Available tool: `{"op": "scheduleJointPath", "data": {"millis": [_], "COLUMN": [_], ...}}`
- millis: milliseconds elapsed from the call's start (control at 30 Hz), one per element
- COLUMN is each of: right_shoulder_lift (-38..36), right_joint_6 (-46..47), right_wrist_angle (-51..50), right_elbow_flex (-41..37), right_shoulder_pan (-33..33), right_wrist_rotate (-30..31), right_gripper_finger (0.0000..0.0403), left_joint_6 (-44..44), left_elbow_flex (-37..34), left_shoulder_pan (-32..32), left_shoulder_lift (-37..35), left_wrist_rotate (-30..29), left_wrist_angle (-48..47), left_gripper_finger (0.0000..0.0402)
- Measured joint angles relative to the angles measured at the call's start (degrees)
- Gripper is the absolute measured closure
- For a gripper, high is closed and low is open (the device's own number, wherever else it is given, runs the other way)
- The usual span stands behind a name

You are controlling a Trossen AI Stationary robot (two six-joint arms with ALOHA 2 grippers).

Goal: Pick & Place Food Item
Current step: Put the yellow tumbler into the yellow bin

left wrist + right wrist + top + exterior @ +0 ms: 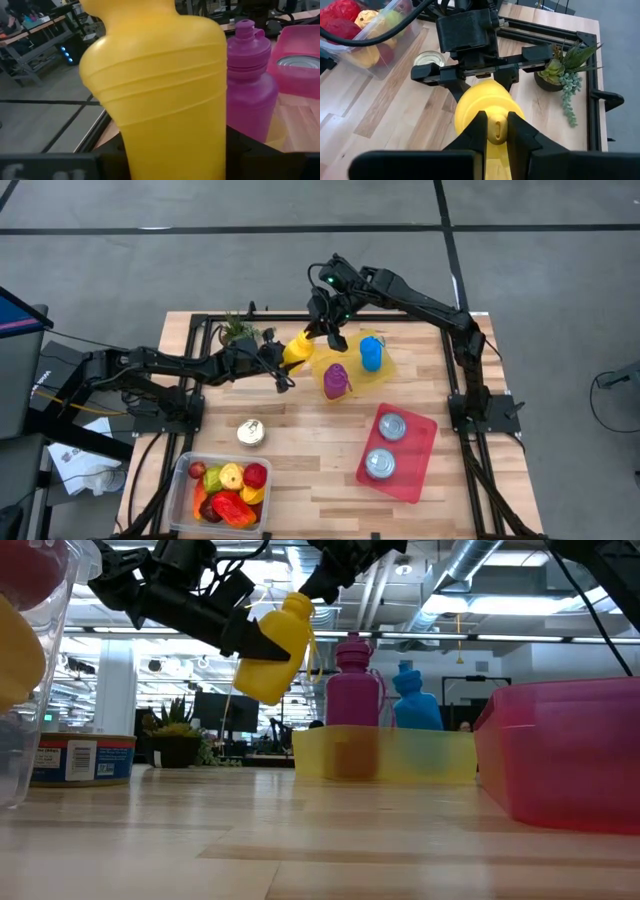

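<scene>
Your yellow bottle [297,348] hangs tilted above the tabletop [300,442], just left of the yellow tray [385,372], its long axis running from the left pincer [277,360], clamped around its body, up-right to the right pincer [320,332], whose fingers pinch its cap.

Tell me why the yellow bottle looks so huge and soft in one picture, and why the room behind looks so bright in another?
In the left wrist view the yellow bottle sits right at the lens, filling the frame, with blurred edges. In the low view, ceiling lights glare behind it, so the left gripper reads as a dark silhouette, while the purple bottle keeps its colour.
</scene>
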Motion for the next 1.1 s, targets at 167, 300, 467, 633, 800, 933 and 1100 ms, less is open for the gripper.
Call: {"op": "scheduleJointPath", "data": {"millis": [167,300,467,633,800,933,1100], "right_shoulder_lift": [0.01,0.02,-0.02,0.00,0.15,0.15,0.15], "right_joint_6": [-0.81,-0.85,-1.52,-1.90,-1.92,-1.92,-1.99], "right_wrist_angle": [-0.99,-1.06,-1.21,-1.52,-2.14,-1.92,-2.14], "right_elbow_flex": [0.00,0.00,0.04,0.04,-0.07,-0.07,-0.07], "right_shoulder_pan": [0.04,0.07,0.07,0.07,0.07,0.11,0.10], "right_wrist_rotate": [0.02,0.00,-0.07,0.02,0.85,1.01,5.04], "right_gripper_finger": [0.0370,0.0370,0.0370,0.0370,0.0370,0.0370,0.0370], "left_joint_6": [1.25,1.74,1.74,1.72,1.70,1.44,1.38], "left_elbow_flex": [0.00,0.00,0.00,0.00,0.17,0.17,0.11], "left_shoulder_pan": [-0.02,0.00,0.00,0.02,0.04,0.04,0.04], "left_shoulder_lift": [-0.08,-0.47,-3.78,-9.93,-15.56,-18.59,-22.46], "left_wrist_rotate": [0.08,0.07,0.04,-0.06,-0.84,-0.82,-4.19], "left_wrist_angle": [-0.77,-1.44,-3.82,-9.21,-14.42,-17.53,-20.29], "left_gripper_finger": [0.0258,0.0244,0.0188,0.0117,0.0061,0.0033,0.0026]}}
